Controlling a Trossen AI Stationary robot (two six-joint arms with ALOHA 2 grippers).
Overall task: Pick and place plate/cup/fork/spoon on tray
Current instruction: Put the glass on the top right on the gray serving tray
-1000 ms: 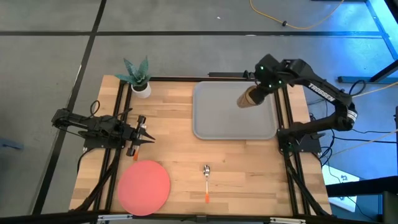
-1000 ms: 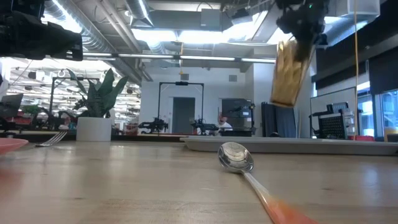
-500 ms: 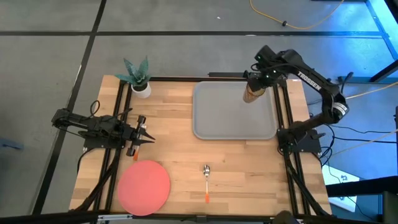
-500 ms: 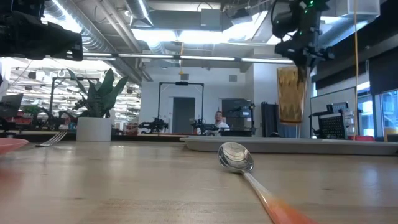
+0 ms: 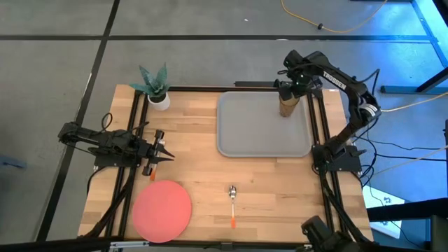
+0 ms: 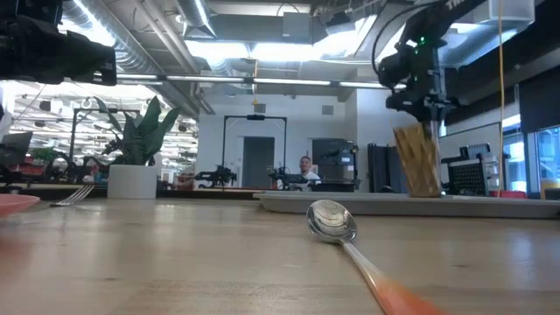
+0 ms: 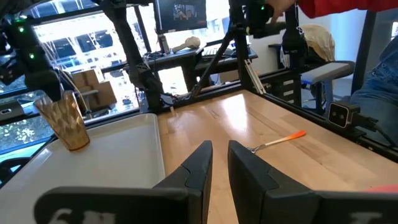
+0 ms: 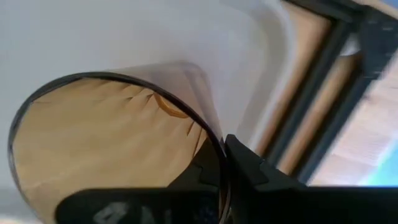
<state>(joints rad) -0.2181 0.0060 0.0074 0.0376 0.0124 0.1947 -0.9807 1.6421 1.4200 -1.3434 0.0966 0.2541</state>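
While the spoon lies nearest me on the bare tabletop, bowl toward the tray, and the plate sits off by the front left corner, neither is in any danger yet; the risk is farther back. Midway along the left side, the left end effector waits well above the tabletop with its fingers only a narrow gap apart, holding nothing, and the fork lies beneath and beside it, handle poking out. Beyond that, at the far right corner of the tray, the right end effector pinches the rim of the cup, one finger inside the wall and one outside. The cup looks slightly tilted in the low view, its base at or just above the tray floor. If the fingers let go before the base sits flat, I judge the light tumbler could rock and topple, and it stands close enough to the rim to roll off the tray. A finger dragging on the wall as it lifts out could also tip it. Compared with a second ago, the cup has swung from a steep tilt high over the tray's middle to nearly upright, lower, and farther toward the back right corner; everything else lies unchanged.
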